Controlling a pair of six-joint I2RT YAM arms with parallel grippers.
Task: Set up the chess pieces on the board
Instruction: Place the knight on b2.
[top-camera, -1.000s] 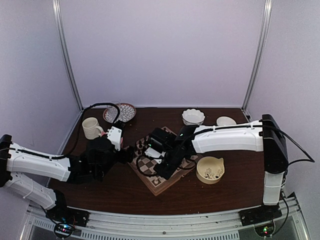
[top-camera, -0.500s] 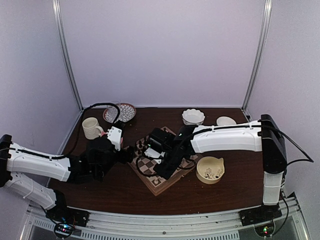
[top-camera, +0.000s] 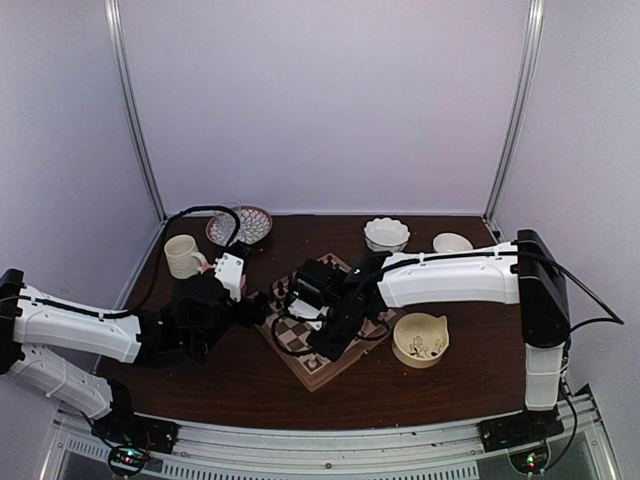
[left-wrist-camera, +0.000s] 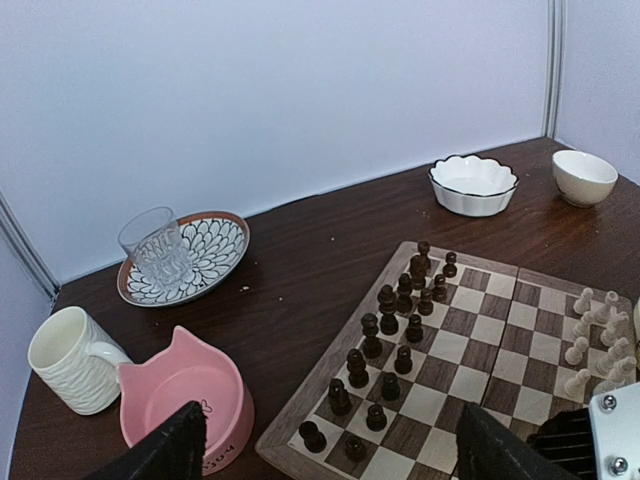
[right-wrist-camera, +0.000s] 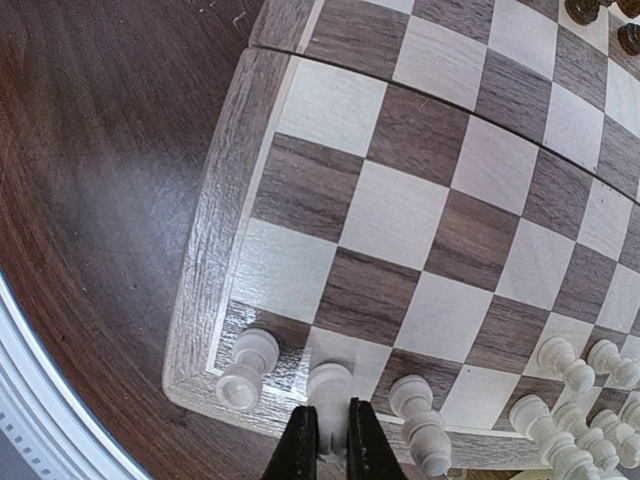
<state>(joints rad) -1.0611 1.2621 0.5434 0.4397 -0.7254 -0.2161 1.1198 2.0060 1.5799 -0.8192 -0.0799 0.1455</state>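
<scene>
At the near edge of the table sit both arm bases. The board lies diamond-wise at mid-table.

Observed: the right gripper has its fingers narrow, pinched on one cream-white piece. This piece is in the board's near-right edge row, second square from the near corner, with a neighbour on either side. Whether its base touches the square: cannot tell. The other cream-white pieces crowd along that same edge.

The left gripper has its fingers wide and hovers at the board's left corner. The dark pieces stand in two rows along the far-left edge.

- Left of the board: pink bowl, then cream mug.
- Right of the board: yellow bowl.
- Far-left corner: patterned plate carrying a glass.
- Far edge, towards the right: scalloped bowl and small white bowl.
</scene>
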